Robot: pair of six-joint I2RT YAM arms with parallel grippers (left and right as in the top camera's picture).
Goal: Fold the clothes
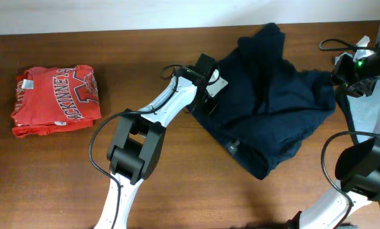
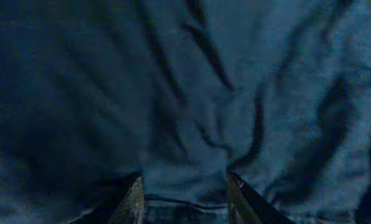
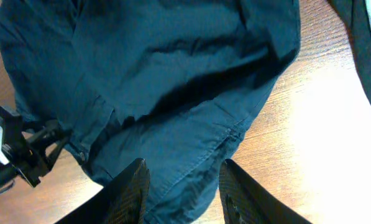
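One rumpled navy garment (image 1: 272,108), creased, heaped.

1. A brown wooden table (image 1: 177,165) with a streaky grain carries everything, and its far edge runs along a pale strip.
2. On the left side lies a red shirt (image 1: 56,100), folded into a squarish bundle with white lettering facing up. It sits flat on the wood, well apart from the other cloth.
3. Right of centre lies a dark navy garment (image 1: 272,102), much larger than the red bundle. It is a rumpled, creased heap. One lobe reaches almost to the far edge and a corner points toward the near side.
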